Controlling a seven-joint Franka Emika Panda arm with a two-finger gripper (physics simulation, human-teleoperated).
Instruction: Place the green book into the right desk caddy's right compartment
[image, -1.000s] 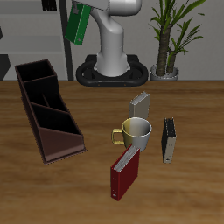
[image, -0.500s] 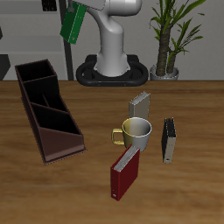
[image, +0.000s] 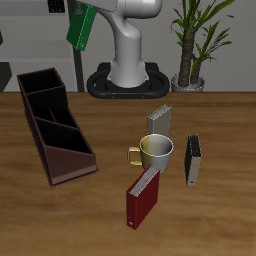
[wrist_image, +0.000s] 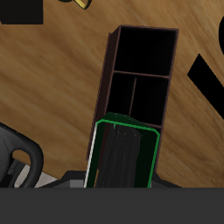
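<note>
High over the table's back edge, the gripper (image: 76, 12) is closed on the green book (image: 82, 28), which hangs tilted in the air, well above the right desk caddy (image: 52, 122). From the wrist camera the book (wrist_image: 125, 156) shows a glossy dark cover edged in bright green, with a white strip of pages along one side; the caddy (wrist_image: 138, 74) lies below it, a long dark box split by thin dividers into open compartments. The wooden table (image: 220, 200) is grained and warm brown.
</note>
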